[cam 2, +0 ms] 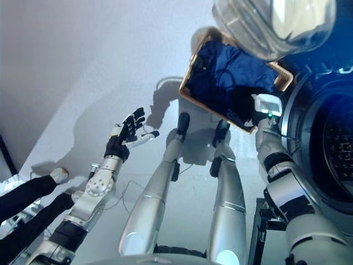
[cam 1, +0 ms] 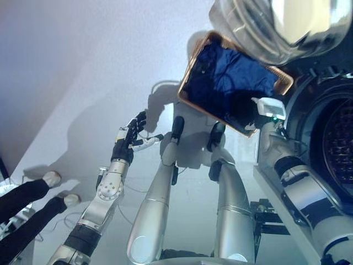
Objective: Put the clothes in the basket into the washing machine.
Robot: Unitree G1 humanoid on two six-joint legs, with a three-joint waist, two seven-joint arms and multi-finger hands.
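A tan basket (cam 1: 189,69) stands on the floor in front of the washing machine, filled with dark blue clothes (cam 1: 229,77). My right arm reaches into the basket's near right corner, where my right hand (cam 1: 243,113) is sunk among the dark cloth. My left hand (cam 1: 130,138) hangs in the air to the left of the basket, well apart from it, fingers spread and holding nothing. The washing machine's drum (cam 1: 337,149) gapes at the right edge, with its round glass door (cam 1: 276,25) swung open above the basket.
A person's legs in black trousers (cam 1: 25,207) with white shoes (cam 1: 52,178) stand at the lower left. The pale floor (cam 1: 71,83) stretches left of and beyond the basket. The washer's front panel (cam 1: 281,204) runs along my right arm.
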